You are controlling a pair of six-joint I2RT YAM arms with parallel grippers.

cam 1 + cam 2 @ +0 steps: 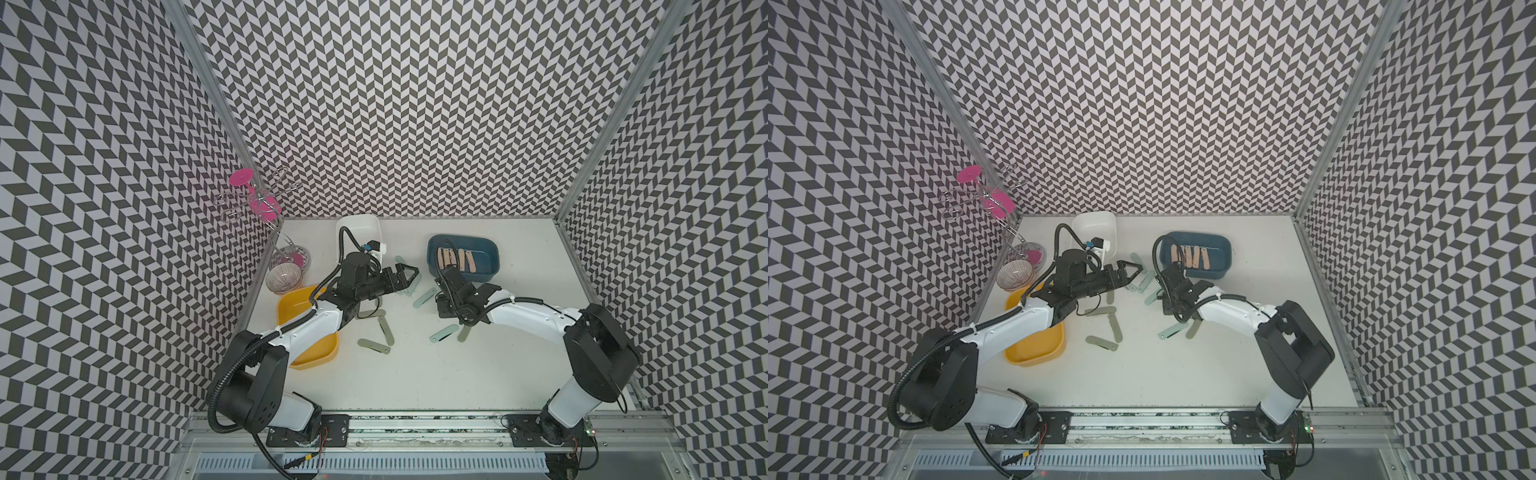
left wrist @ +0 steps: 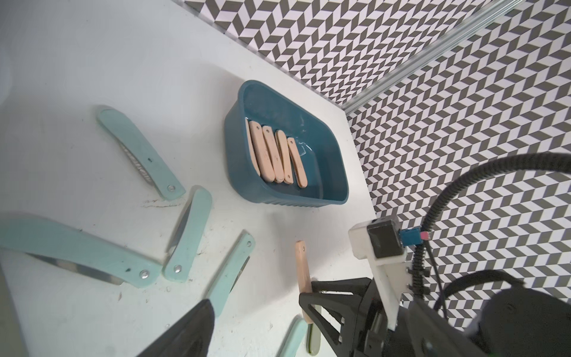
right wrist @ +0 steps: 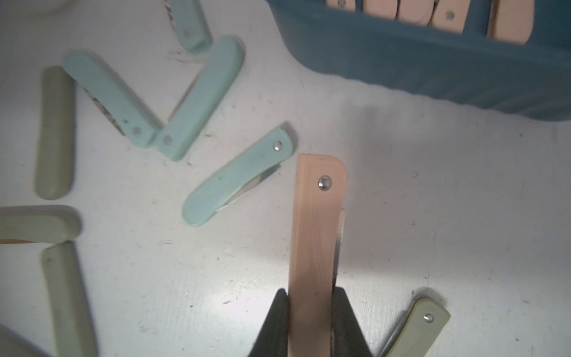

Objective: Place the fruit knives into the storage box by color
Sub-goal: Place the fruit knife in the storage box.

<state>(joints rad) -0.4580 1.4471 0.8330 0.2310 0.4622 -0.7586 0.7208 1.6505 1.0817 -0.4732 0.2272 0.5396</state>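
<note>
My right gripper (image 3: 311, 298) is shut on a peach-pink fruit knife (image 3: 315, 231), which sticks out toward the blue storage box (image 3: 432, 71). That box (image 1: 492, 253) holds several peach knives (image 1: 453, 258). Pale mint knives (image 3: 234, 179) (image 1: 424, 298) and olive knives (image 1: 374, 345) (image 3: 55, 133) lie loose on the white table between the arms. My left gripper (image 1: 409, 276) stands open and empty above the mint knives near the table's middle. The white box (image 1: 357, 226) at the back and the yellow box (image 1: 322, 353), partly under my left arm, show no knives.
A wire rack with a pink glass (image 1: 257, 203) and a glass bowl (image 1: 284, 278) stand at the back left by the wall. Patterned walls close three sides. A metal rail (image 1: 415, 424) runs along the front edge.
</note>
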